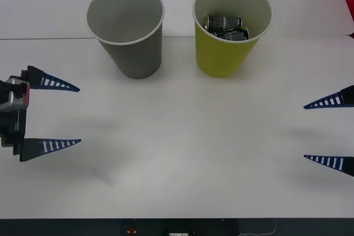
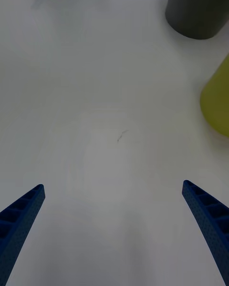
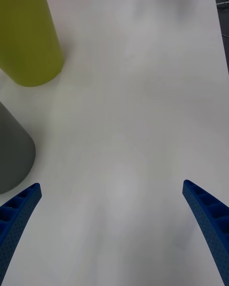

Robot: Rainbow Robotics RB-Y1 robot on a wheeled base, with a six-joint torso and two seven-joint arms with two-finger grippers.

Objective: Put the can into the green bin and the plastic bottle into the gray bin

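Note:
The gray bin (image 1: pixel 127 31) stands at the back left of the white table, and the part of its inside that shows is bare. To its right stands the green bin (image 1: pixel 229 31), with the can (image 1: pixel 225 27) lying inside among dark metal pieces. The plastic bottle is out of view. My left gripper (image 1: pixel 79 115) hovers open at the table's left side, well in front of the gray bin. My right gripper (image 1: pixel 304 132) hovers open at the right side. Nothing lies between either pair of fingers. The wrist views show the gray bin (image 2: pixel 196 7) (image 3: pixel 12 152) and the green bin (image 2: pixel 218 100) (image 3: pixel 26 38) from the side.
The white table (image 1: pixel 182 153) stretches wide between the two grippers and in front of the bins. A seam in the table runs behind the bins. The table's front edge lies near the bottom of the front view.

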